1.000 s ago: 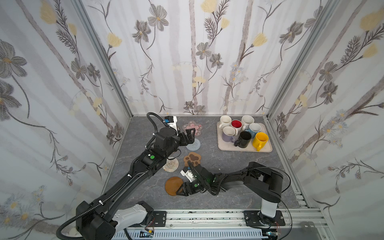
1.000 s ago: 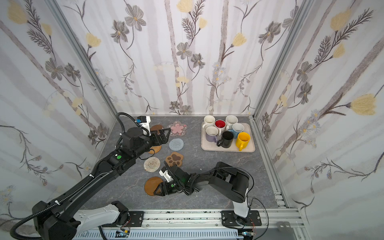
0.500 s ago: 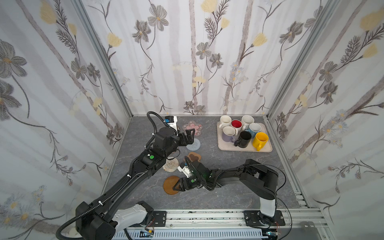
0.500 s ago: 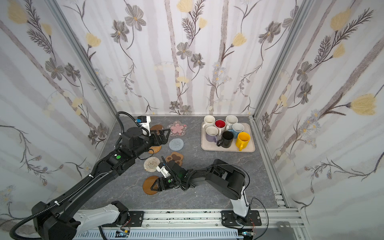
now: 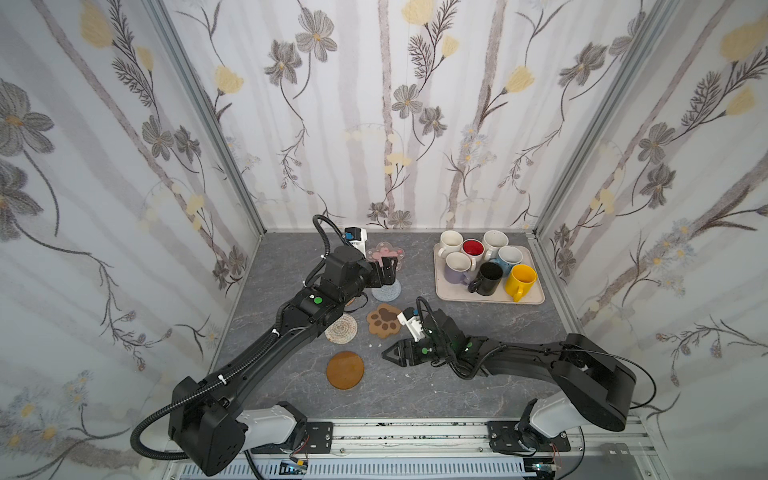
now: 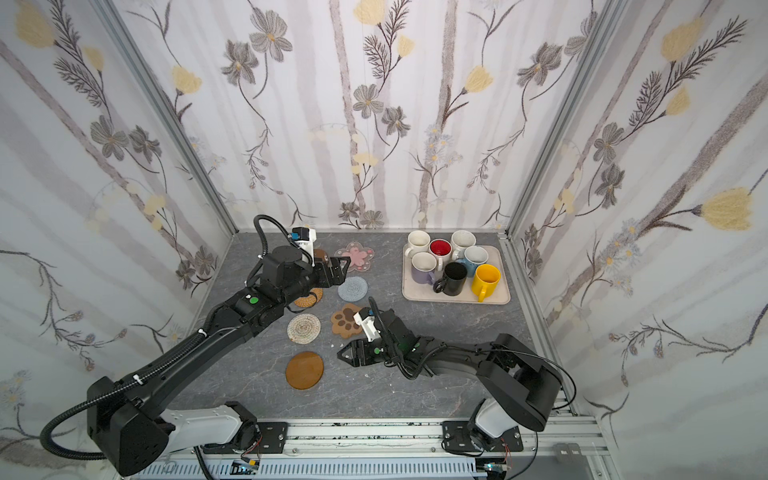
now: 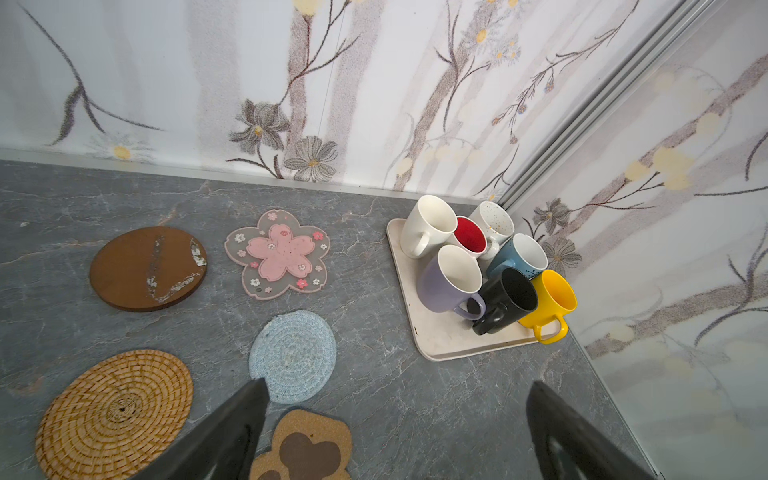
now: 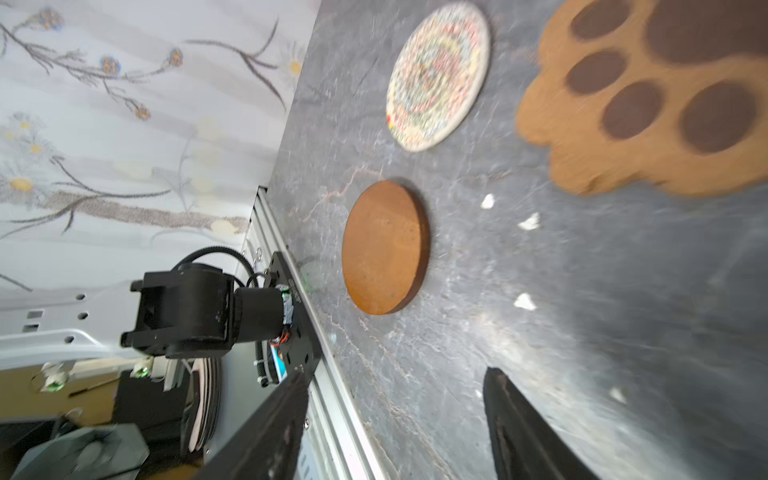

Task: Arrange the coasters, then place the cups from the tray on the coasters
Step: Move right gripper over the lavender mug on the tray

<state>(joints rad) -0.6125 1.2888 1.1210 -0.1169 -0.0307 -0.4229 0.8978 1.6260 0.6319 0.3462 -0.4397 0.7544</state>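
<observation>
Status: coaster layout looks about done, cups not started. All seven cups (image 5: 457,264) sit packed on the tray (image 5: 451,293) at 2 o'clock of the table, several touching.

Right gripper (image 5: 390,355): jaws parted, nothing in them, low over the table at 3 o'clock of the near brown disc (image 5: 345,370), close but clear of it. Disc lies flat, on its own at 6 o'clock of the pale woven round (image 5: 340,328).

Left gripper (image 7: 399,382): jaws spread wide, empty, hovering above the grey-blue round (image 7: 293,355), facing the tray.

Rest of the set, relative to grey-blue: pink flower (image 7: 278,253) at 12, tan paw (image 5: 384,320) at 6, second brown disc (image 7: 147,268) at 10, orange rattan round (image 7: 114,411) at 9. The last two are largely hidden by the left arm in both top views.

How I'd run it:
- Tight spot is grey-blue/paw, nearly touching. Nudge the paw toward 5 o'clock before any mug lands, else handles may clash.
- Right arm: lift clear before swinging to the tray, don't drag across the disc.
- Take outer cups first, yellow cup (image 5: 523,279) or black cup (image 5: 490,272). One jaw inside the rim, one outside, away from the handle. Lift straight up so neighbours don't tip.
- Fill far coasters first, so later reaches don't cross standing mugs.
</observation>
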